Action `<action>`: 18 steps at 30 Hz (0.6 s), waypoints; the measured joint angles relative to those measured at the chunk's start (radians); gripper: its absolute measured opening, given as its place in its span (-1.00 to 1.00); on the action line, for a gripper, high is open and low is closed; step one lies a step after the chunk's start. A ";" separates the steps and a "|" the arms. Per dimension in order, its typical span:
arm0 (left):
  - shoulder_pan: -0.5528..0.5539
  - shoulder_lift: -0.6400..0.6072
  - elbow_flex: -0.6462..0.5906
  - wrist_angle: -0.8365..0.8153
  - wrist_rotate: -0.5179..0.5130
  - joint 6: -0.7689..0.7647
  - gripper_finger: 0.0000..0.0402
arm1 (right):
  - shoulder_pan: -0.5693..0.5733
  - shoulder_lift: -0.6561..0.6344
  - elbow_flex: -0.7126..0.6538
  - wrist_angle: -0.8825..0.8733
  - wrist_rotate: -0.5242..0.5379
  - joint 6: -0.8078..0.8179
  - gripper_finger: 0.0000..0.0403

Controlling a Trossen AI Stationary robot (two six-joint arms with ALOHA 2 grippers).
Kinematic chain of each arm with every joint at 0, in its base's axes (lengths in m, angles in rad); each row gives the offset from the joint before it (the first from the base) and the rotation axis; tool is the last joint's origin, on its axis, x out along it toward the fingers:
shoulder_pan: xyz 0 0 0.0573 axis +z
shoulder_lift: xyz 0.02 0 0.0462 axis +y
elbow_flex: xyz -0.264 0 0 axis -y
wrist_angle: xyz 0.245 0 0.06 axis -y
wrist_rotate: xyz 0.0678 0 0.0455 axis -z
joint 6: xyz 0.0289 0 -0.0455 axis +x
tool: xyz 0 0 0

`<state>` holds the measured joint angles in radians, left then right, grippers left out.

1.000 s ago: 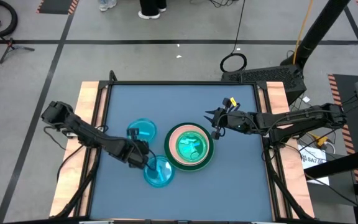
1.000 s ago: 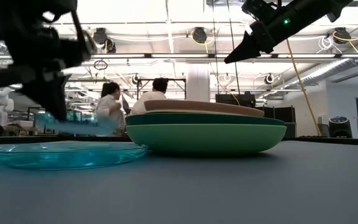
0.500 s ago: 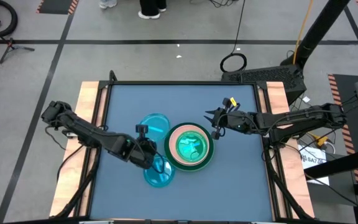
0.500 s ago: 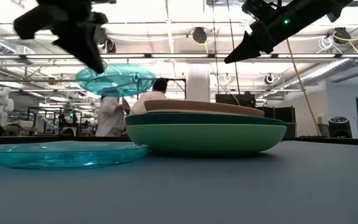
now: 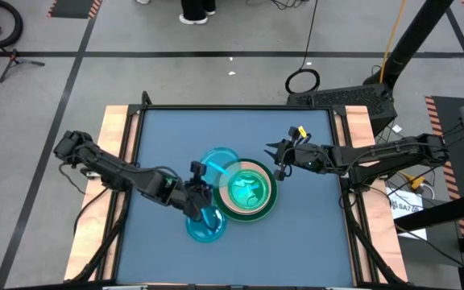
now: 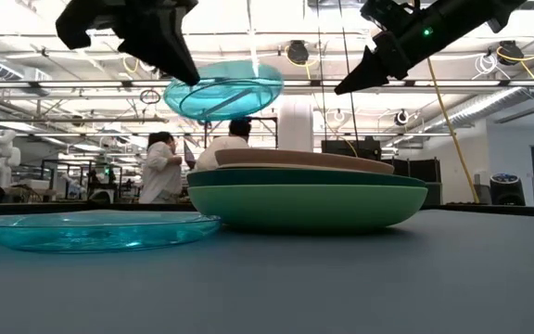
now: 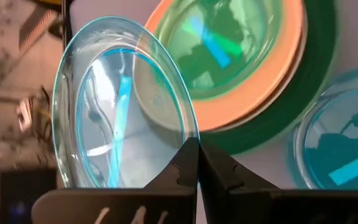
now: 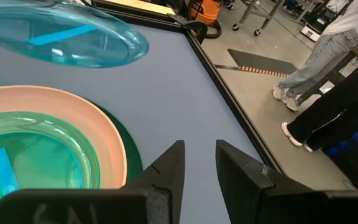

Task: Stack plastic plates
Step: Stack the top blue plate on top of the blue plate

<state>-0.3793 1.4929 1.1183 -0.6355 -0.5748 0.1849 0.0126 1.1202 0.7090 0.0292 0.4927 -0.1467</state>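
- A cyan plate (image 5: 217, 163) is held by its rim in the shut left fingers (image 5: 199, 175), tilted in the air, just left of the stack (image 5: 246, 189).
- Another cyan plate (image 5: 205, 223) lies on the tabletop (image 5: 312, 234).
- The right fingers (image 5: 279, 158) hang part-open and empty beside the stack's right rim.

In the high view the left claw (image 5: 196, 187) covers the rim at about eleven o'clock of the cyan plate lying on the tabletop (image 5: 206, 222), and the lifted cyan plate (image 5: 217, 165) overlaps the stack (image 5: 246, 189) at its ten o'clock edge, so the stack's lower plates show only as thin rings. In the low view the stack's upper plates are hidden behind the rims below, and how many lie there cannot be told. In the right wrist view the picture's edge cuts off the stack and the people beyond the tabletop (image 8: 185, 93) above the legs.
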 joint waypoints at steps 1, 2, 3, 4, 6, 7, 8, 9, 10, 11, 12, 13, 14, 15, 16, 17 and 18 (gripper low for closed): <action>0.000 0.000 0.000 0.011 0.008 0.024 -0.98 | 0.000 0.000 0.000 0.000 0.000 0.000 -0.57; 0.000 0.000 0.000 0.018 0.018 0.043 -0.98 | 0.000 0.000 0.000 0.002 0.000 0.000 -0.57; 0.000 0.002 0.000 0.027 0.025 0.062 -0.98 | 0.000 0.000 0.000 0.005 0.000 0.000 -0.57; 0.001 0.010 0.000 0.045 0.025 0.077 -0.98 | 0.000 0.000 0.000 0.005 0.000 0.000 -0.57; 0.002 0.026 0.001 0.078 0.041 0.111 -0.98 | 0.000 0.000 0.000 0.005 0.000 0.000 -0.57; 0.004 0.034 0.001 0.087 0.058 0.123 -0.98 | 0.000 0.000 0.000 0.005 0.000 0.000 -0.57; 0.009 0.045 0.001 0.105 0.071 0.135 -0.98 | 0.000 0.000 0.000 0.005 0.000 0.000 -0.57; 0.014 0.054 0.001 0.128 0.086 0.144 -0.98 | 0.000 0.000 0.000 0.005 0.000 0.000 -0.57; 0.018 0.061 0.002 0.138 0.102 0.149 -0.98 | 0.000 0.000 0.000 0.005 0.000 0.000 -0.57; 0.023 0.063 0.001 0.137 0.118 0.152 -0.98 | 0.000 0.000 0.000 0.005 0.000 0.000 -0.57; 0.029 0.064 0.000 0.139 0.131 0.155 -0.98 | 0.000 0.000 0.000 0.005 0.000 0.000 -0.57; 0.035 0.071 0.000 0.160 0.138 0.162 -0.98 | 0.000 0.000 0.000 0.005 0.000 0.000 -0.57; 0.039 0.075 0.003 0.182 0.149 0.172 -0.98 | 0.000 0.000 0.000 0.005 0.000 0.000 -0.57; 0.043 0.078 0.003 0.189 0.162 0.180 -0.98 | 0.000 0.000 0.000 0.005 0.000 0.000 -0.57; 0.044 0.079 0.003 0.180 0.171 0.190 -0.98 | 0.000 0.000 0.000 0.005 0.000 0.000 -0.57; 0.045 0.084 0.007 0.177 0.185 0.200 -0.98 | 0.000 0.000 0.000 0.005 0.000 0.000 -0.57; 0.050 0.094 0.021 0.184 0.195 0.210 -0.98 | 0.000 0.000 0.000 0.005 0.000 0.000 -0.57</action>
<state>-0.3290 1.5872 1.1394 -0.4512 -0.3794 0.3947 0.0128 1.1206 0.7090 0.0338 0.4927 -0.1471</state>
